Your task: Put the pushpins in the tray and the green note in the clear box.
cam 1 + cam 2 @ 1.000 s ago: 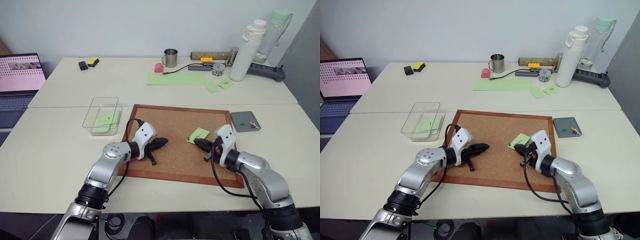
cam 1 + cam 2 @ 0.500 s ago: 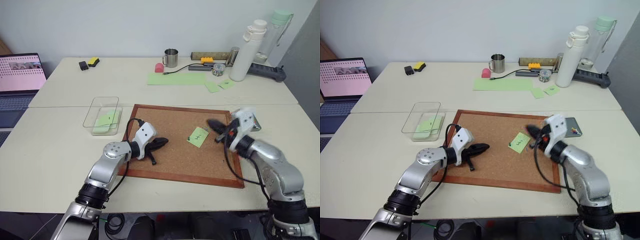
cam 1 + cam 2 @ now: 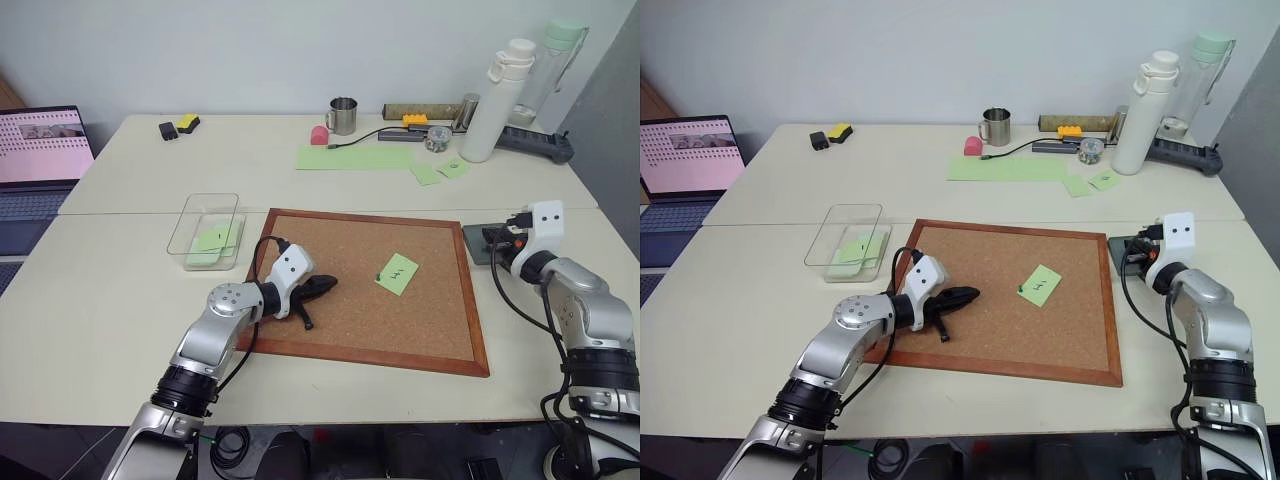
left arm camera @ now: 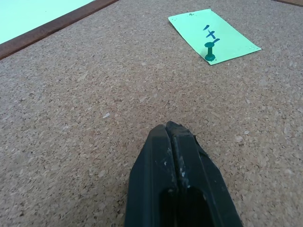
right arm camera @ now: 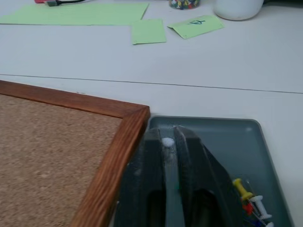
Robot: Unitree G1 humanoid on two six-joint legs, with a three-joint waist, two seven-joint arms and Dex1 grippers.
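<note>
While right gripper (image 5: 170, 142) hovers over tray (image 5: 236, 137) right of corkboard (image 3: 340, 250), fingers parted slightly, small white pushpin between them; left gripper (image 4: 176, 142) closed, empty. Pins already in tray; green note (image 3: 397, 273) pinned mid-board by one pushpin (image 4: 209, 51); clear box (image 3: 190, 228) far left, awaiting note.

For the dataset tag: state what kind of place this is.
Most likely an office or lab workspace: pale desks pushed together, an open laptop at the side, and a power strip, mug and water bottle at the back.
</note>
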